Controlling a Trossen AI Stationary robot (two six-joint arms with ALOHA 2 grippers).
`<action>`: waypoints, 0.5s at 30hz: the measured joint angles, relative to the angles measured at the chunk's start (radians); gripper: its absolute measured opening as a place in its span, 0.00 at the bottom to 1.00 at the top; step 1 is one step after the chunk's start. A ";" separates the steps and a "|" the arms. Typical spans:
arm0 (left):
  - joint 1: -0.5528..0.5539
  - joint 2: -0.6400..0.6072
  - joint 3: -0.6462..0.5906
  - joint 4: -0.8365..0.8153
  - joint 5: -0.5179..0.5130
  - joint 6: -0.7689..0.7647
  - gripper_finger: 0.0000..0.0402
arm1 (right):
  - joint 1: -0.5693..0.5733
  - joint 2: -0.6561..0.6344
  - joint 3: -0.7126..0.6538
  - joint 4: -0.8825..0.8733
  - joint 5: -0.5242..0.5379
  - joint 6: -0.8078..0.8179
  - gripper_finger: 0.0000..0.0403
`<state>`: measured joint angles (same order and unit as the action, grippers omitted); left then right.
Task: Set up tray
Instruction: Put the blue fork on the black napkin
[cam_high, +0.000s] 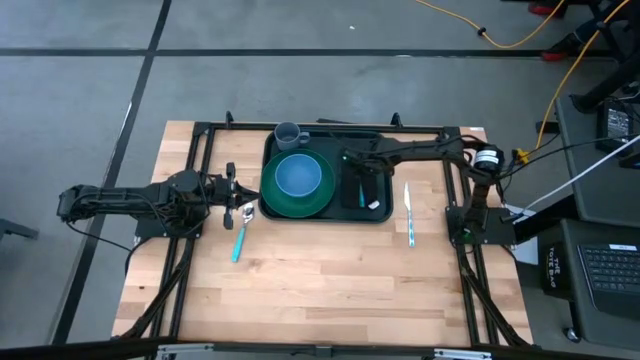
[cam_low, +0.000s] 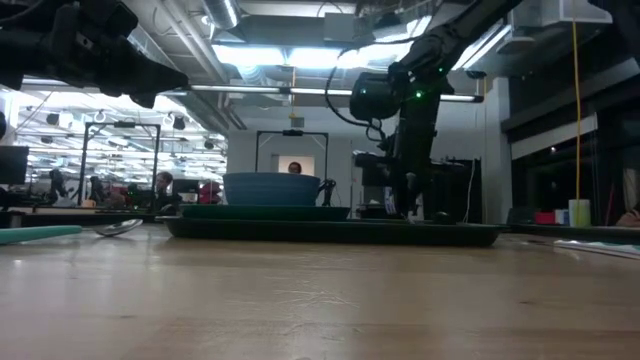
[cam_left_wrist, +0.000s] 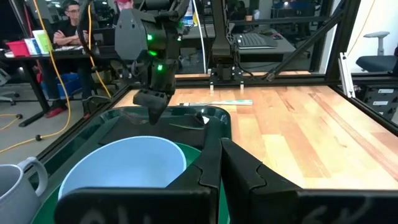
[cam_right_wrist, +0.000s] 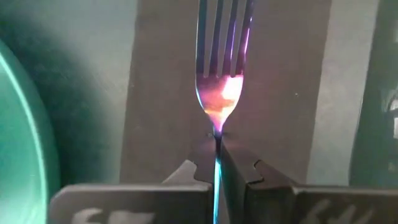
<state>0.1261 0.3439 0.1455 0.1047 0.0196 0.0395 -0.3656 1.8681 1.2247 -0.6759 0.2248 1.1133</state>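
Observation:
The dark green tray (cam_high: 372, 140) lies at the table's far middle. On it are a green plate (cam_high: 270, 195) with a blue bowl (cam_high: 298, 176), a grey mug (cam_high: 290, 133) and a flat black rectangle (cam_high: 372, 195). My right gripper (cam_high: 352, 160) is over that rectangle, shut on a fork (cam_right_wrist: 222, 62) with metal tines and a teal handle. Left of the tray, my left gripper (cam_high: 235, 190) waits shut with nothing in it. A teal-handled spoon (cam_high: 241, 232) lies on the wood just near it. My right gripper pinches the fork's neck (cam_right_wrist: 217, 134), where the head meets the teal handle, between its two fingers. The fingers come steeply from above. The tines (cam_right_wrist: 224, 31) reach out past the fingertips over the black rectangle (cam_right_wrist: 161, 93); whether they touch it I cannot tell.
A teal-handled knife (cam_high: 409, 213) lies on the wood to the right of the tray. The near half of the wooden table (cam_high: 320, 290) is bare. Black frame rails (cam_high: 200, 150) run along the table's left, right and far sides.

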 joint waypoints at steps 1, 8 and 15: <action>0.000 0.000 0.000 0.000 0.000 0.000 0.01 | 0.000 0.005 0.000 0.000 0.000 0.000 0.03; 0.000 0.000 0.000 0.000 0.000 0.000 0.01 | -0.020 0.017 0.000 0.002 -0.011 0.000 0.03; 0.000 0.000 0.000 0.000 0.000 0.000 0.01 | -0.033 0.017 0.000 0.010 -0.011 0.000 0.03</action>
<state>0.1261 0.3439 0.1455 0.1047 0.0196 0.0395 -0.3982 1.8851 1.2245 -0.6660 0.2139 1.1133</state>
